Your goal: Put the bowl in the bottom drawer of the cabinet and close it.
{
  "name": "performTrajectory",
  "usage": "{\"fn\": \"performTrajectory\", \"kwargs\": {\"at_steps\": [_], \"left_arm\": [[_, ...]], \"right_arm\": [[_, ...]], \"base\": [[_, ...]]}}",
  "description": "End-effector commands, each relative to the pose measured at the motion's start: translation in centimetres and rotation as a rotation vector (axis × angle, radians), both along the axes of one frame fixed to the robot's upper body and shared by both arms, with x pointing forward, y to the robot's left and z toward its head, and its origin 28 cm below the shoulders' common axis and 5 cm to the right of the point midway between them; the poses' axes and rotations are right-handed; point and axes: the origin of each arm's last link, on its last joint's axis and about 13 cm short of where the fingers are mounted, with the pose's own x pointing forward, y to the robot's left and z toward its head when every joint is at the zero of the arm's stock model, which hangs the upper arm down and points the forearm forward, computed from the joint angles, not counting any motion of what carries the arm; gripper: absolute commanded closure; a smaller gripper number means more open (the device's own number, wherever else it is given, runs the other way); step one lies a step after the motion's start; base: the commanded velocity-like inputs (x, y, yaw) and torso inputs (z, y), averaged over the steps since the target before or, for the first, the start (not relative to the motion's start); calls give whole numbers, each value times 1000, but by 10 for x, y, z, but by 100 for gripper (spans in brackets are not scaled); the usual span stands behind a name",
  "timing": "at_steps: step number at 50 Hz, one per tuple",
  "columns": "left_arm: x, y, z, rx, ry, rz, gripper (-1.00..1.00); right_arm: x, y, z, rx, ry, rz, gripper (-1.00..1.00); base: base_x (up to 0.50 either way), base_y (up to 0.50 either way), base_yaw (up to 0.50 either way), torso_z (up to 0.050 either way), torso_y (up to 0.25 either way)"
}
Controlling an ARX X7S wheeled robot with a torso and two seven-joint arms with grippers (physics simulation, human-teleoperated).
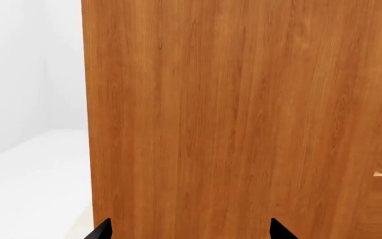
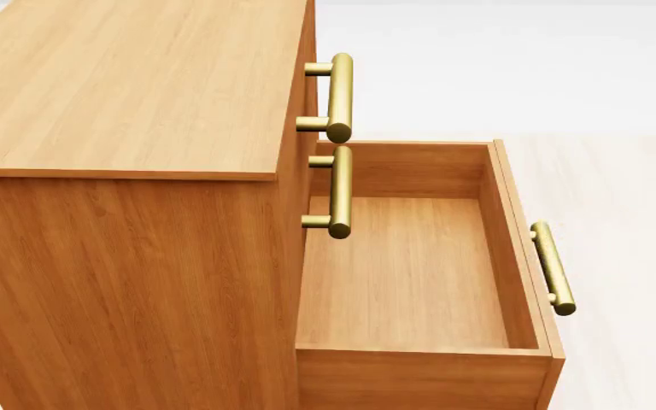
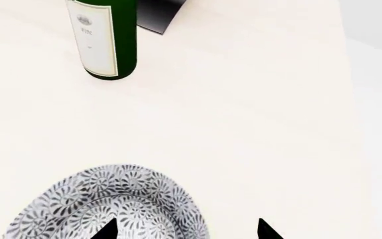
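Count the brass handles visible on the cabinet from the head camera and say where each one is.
3. The top handle sits on the upper drawer front, the middle handle directly beneath it, and the third handle is on the pulled-out bottom drawer. None appears hidden.

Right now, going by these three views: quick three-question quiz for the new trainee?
1. True or false: the bottom drawer of the cabinet is pulled open and holds nothing.
2. Which object stands beyond the bowl in the right wrist view? A) wine bottle B) mug C) kettle
3. Fill in: the left gripper faces a plain ____ panel.

Key: 1 true; 2 A; 3 wood. Note the right gripper has open fingertips, one overlapping the bowl's inside in that view, nothing gripped.
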Motion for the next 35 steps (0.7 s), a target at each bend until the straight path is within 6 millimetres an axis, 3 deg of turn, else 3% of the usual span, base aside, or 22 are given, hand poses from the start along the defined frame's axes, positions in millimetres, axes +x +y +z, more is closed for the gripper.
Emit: {"fn": "performTrajectory", "kwargs": {"at_steps": [1, 10, 13, 17, 31, 35], "left_arm": [[-1, 0, 1, -2, 1, 0, -100], [-1, 0, 0, -3, 1, -1, -100], [-1, 0, -9, -1, 0, 0, -100], [0, 0, 0, -1, 1, 1, -100], [0, 0, -9, 2, 1, 2, -100], [1, 0, -1, 2, 1, 2, -100]], "right_arm": [[0, 0, -7, 61, 5, -4, -100], [0, -2, -12, 87, 16, -7, -100], [0, -4, -15, 101, 25, -24, -100], [-2, -7, -19, 113, 34, -50, -100], [-2, -10, -27, 137, 56, -95, -100], [-2, -10, -30, 151, 59, -97, -100]], "base": [[0, 0, 0, 0, 0], [0, 0, 0, 0, 0], [0, 0, 0, 0, 0], [0, 0, 0, 0, 0], [0, 0, 0, -1, 0], [0, 0, -1, 0, 0]]}}
